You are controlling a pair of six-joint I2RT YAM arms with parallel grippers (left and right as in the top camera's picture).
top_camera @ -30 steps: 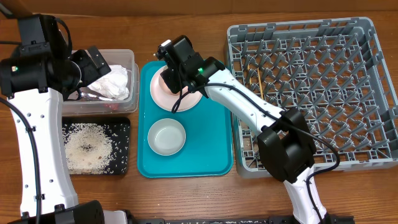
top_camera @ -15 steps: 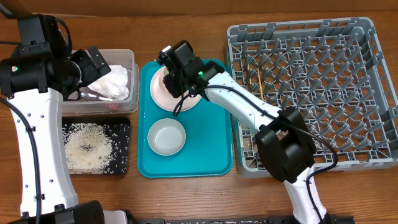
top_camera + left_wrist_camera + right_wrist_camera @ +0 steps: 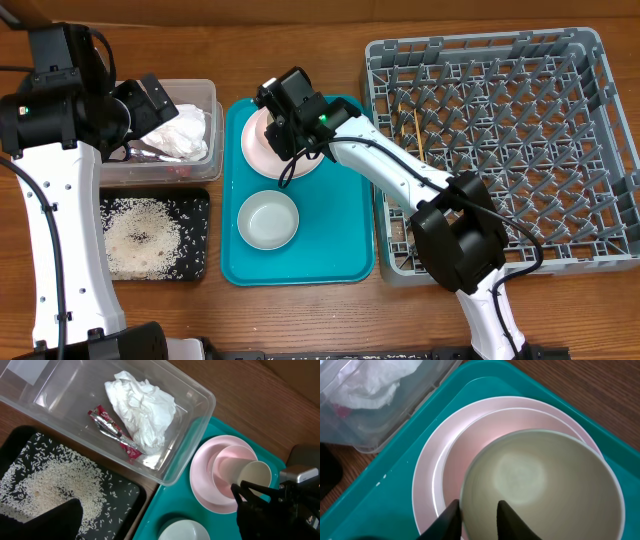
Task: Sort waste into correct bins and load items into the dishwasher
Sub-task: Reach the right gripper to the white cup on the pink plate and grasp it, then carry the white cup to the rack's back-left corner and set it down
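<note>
The right gripper is at the upper middle of the overhead view, over the plate at the top of the teal tray. In its wrist view the fingers straddle the rim of the cup, one outside the wall and one inside. A gap shows between the inner finger and the wall, so I cannot tell whether they are squeezing it. The cup sits in the pink bowl on the plate and looks tilted in the left wrist view, its mouth turned toward the gripper. A bowl stands upright lower on the same tray, apart from the plate. The left gripper hangs over the tub at upper left; its fingers are spread. In the tub lie the napkin and, touching its lower edge, the wrapper. Just below the tub is the black tray, holding the rice. The rack fills the right side, and the chopsticks rest in it near its left wall.
</note>
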